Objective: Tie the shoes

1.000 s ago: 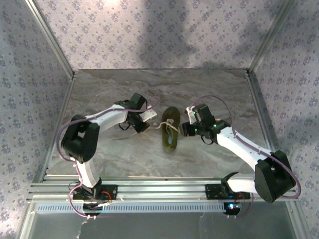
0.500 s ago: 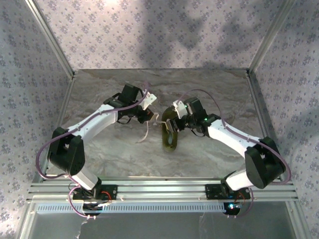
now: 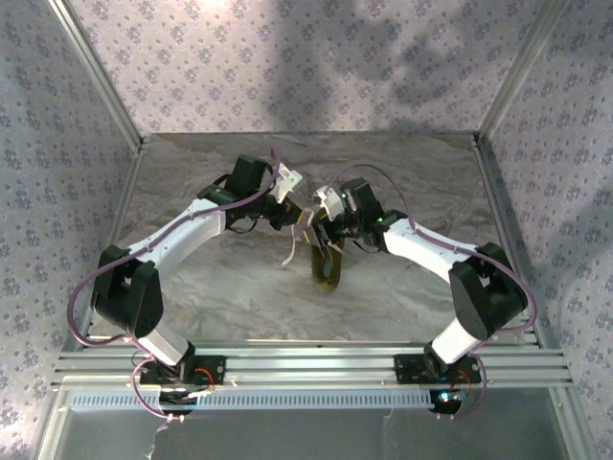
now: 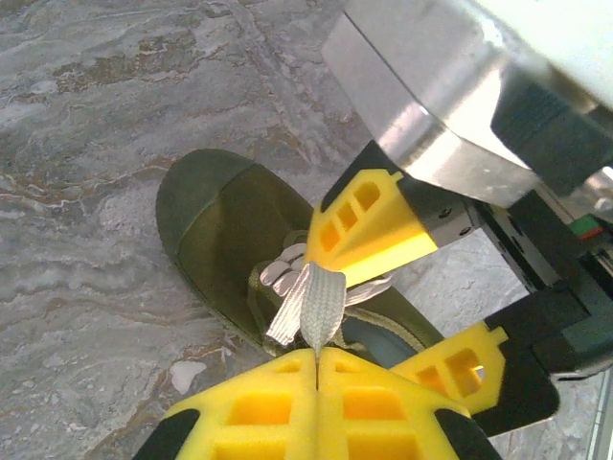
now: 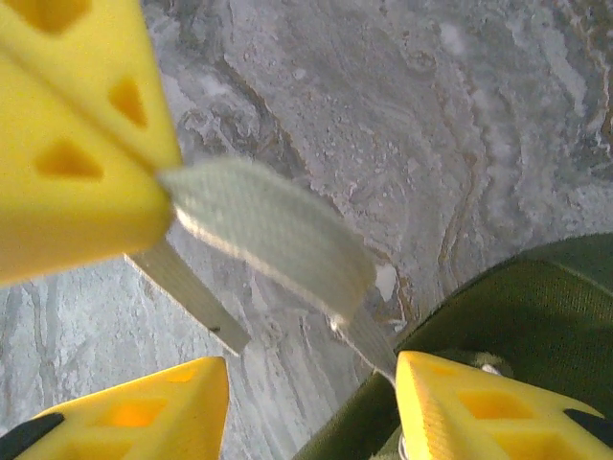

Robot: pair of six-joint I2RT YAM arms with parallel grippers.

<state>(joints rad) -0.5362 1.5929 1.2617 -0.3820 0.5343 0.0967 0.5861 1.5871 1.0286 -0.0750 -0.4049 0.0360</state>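
My left fingers [image 4: 316, 356] are clenched on a flat whitish lace [image 4: 308, 305], pulling it up from the olive shoe [image 3: 327, 270] just below and ahead of them. My right fingers [image 4: 372, 225] stand apart, released, straddling the shoe's lacing right opposite, with the lace running between them. Both arms reach forward and bend inward until the wrists nearly meet. Beneath lies a grey marbled surface [image 3: 412, 287], with patterned walls [image 3: 287, 57] beyond. A second ago my right fingers sat beside the shoe and the left ones further off.
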